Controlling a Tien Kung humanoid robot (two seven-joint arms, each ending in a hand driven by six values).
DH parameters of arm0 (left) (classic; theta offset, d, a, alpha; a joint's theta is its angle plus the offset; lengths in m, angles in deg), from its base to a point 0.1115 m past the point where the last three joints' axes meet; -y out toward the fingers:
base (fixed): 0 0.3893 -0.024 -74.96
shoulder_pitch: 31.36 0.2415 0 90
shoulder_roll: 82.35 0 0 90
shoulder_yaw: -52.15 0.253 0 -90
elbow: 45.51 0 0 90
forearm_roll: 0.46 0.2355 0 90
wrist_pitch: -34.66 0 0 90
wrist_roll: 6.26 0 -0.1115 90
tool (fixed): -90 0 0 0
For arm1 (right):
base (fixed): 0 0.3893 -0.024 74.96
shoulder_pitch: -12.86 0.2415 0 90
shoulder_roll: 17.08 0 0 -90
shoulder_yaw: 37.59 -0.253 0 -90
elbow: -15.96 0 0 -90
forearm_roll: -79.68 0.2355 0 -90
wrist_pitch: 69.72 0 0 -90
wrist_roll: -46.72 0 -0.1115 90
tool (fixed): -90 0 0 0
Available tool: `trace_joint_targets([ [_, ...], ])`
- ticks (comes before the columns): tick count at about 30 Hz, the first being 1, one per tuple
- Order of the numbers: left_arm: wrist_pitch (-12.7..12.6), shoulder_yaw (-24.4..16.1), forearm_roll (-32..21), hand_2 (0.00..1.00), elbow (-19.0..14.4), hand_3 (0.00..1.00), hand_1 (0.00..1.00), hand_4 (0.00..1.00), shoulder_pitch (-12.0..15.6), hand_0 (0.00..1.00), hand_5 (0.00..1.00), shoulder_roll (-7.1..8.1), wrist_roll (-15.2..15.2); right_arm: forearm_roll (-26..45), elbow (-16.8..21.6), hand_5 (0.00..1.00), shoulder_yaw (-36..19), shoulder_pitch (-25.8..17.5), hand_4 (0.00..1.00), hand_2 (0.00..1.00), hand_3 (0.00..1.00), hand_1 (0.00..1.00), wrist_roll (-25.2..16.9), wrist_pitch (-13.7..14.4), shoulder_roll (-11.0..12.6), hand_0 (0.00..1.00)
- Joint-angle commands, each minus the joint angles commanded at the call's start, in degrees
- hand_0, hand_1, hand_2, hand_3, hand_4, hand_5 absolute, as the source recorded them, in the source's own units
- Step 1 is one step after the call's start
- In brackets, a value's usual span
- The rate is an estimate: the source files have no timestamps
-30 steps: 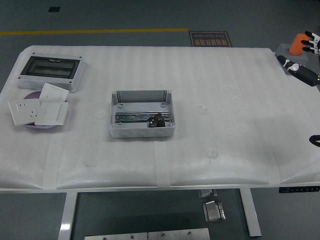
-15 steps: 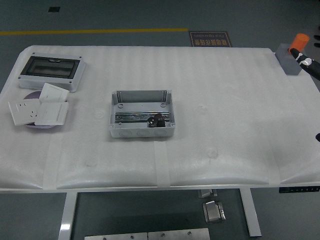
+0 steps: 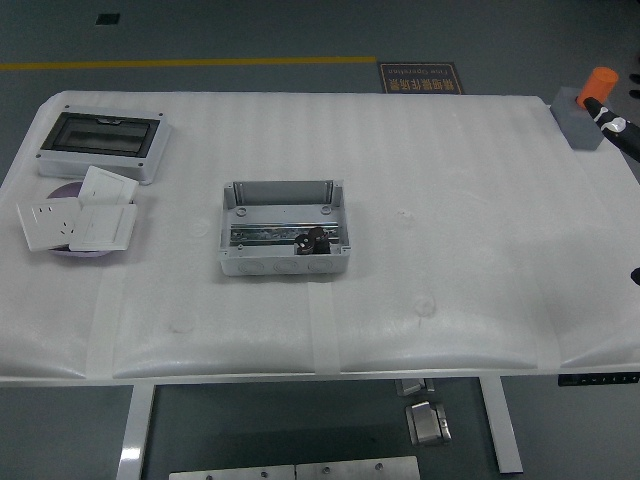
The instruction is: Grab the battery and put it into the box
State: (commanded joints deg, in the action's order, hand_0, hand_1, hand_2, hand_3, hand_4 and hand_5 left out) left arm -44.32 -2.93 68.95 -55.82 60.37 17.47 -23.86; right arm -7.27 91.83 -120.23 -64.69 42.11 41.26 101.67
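The grey open box (image 3: 284,230) stands at the middle of the table, with a metal rail along its floor. Small dark parts lie inside it, toward the front right corner. Only a sliver of my right arm (image 3: 624,133) shows at the right edge near the table's far right corner, far from the box. Its hand is cut off by the picture's edge. Nothing touches the box or the dark parts.
The battery, an orange cylinder (image 3: 598,82), sits on a grey block (image 3: 578,125) at the far right corner. A grey enclosure with a dark window (image 3: 102,143) stands far left. White socket plates (image 3: 78,220) lie stacked on a purple disc in front of it.
My right arm has moved only slightly, and its hand is still by the orange cylinder. The box and battery have not moved.
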Motion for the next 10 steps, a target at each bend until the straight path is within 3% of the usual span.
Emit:
trace_joint_targets([
  [10,-0.1,0.7,-0.9,0.435,0.0,0.493,0.648,0.44,0.1,0.609,0.451,0.03,0.1,0.0,0.0,0.547,0.2,-0.2,0.934,0.804,0.868,0.741,0.0,0.1,-0.1,0.895],
])
